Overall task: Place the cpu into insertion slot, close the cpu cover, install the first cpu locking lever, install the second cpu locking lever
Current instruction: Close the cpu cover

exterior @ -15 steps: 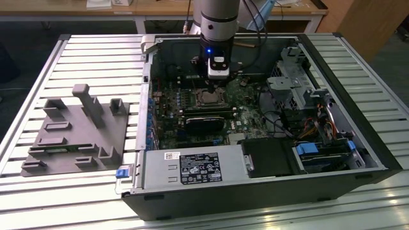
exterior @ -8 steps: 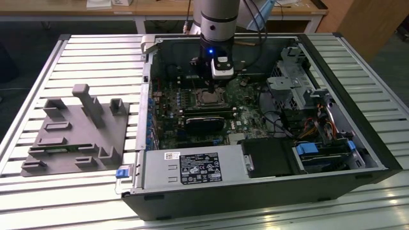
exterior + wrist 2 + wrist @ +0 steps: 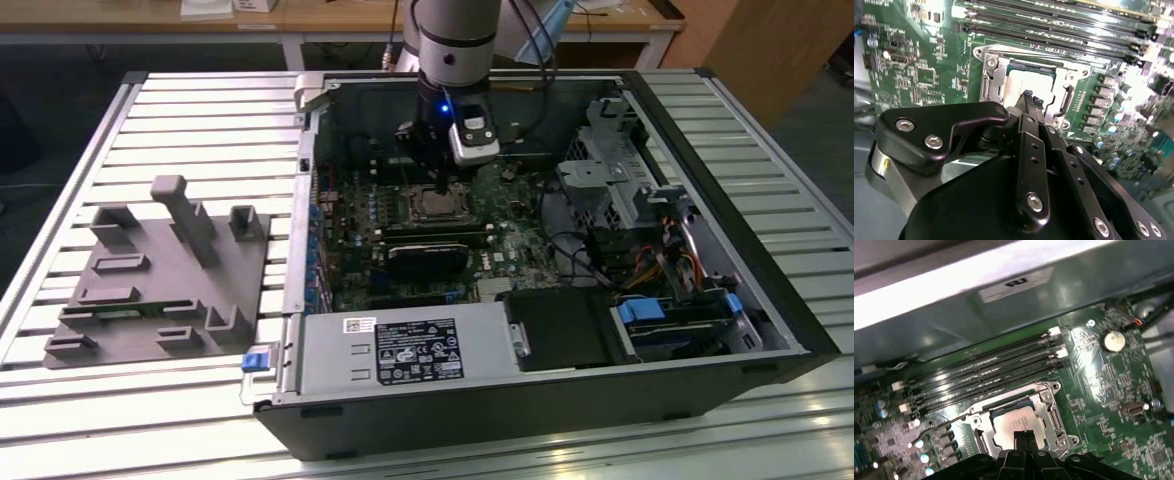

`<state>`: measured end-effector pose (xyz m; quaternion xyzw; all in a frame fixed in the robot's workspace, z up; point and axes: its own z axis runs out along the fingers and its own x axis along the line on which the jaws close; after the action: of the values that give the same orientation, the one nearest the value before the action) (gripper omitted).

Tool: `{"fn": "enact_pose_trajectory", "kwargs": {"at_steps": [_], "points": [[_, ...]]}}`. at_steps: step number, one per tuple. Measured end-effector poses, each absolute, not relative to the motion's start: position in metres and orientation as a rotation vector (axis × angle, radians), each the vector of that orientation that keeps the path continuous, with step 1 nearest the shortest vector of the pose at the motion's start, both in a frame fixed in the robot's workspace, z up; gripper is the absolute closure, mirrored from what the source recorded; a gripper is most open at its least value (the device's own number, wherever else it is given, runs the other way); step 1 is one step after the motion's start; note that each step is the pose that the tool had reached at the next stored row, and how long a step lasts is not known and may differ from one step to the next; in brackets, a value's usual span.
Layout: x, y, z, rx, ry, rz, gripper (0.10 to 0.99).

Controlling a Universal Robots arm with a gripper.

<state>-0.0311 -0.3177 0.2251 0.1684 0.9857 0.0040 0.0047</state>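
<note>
In the exterior view, an open black desktop computer case (image 3: 534, 425) is seen lying on a pale slatted metal bench (image 3: 200, 110). A grey moulded fixture block (image 3: 160, 280) is set on the slats towards the exterior view's left, and a silver power supply box (image 3: 400, 352) sits at the case's near side. The black claw (image 3: 437, 185) is seen inside the case, just above the small square chip with the pale silvery metal top, the cpu (image 3: 431, 208).

Finer detail is given in both wrist views. In the second wrist view the claw (image 3: 1030, 97) is shown with its fingertips pressed together and nothing held between them, directly over the cpu (image 3: 1024, 80). Whether they touch it cannot be told. The cpu is laid flat, metal top up, in the square silver-rimmed insertion slot (image 3: 1004, 54). The thin silver metal cpu cover (image 3: 989, 80) is lowered around it, so the chip shows through the window.

In the first wrist view a round silver coin battery (image 3: 1114, 340) and a thin silver wire lever (image 3: 946, 424) running out from the slot's corner are seen. Whether that lever is latched cannot be told.

Being square, the cpu offers no long axis. Its edges are lined up with the long black memory slots (image 3: 989, 370) just beside it.
</note>
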Motion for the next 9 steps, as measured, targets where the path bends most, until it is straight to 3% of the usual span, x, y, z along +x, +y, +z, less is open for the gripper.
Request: {"fn": "enact_pose_trajectory", "kwargs": {"at_steps": [9], "points": [[-0.0311, -0.3177, 0.2246, 0.299, 3.118, 0.024, 0.98]]}}
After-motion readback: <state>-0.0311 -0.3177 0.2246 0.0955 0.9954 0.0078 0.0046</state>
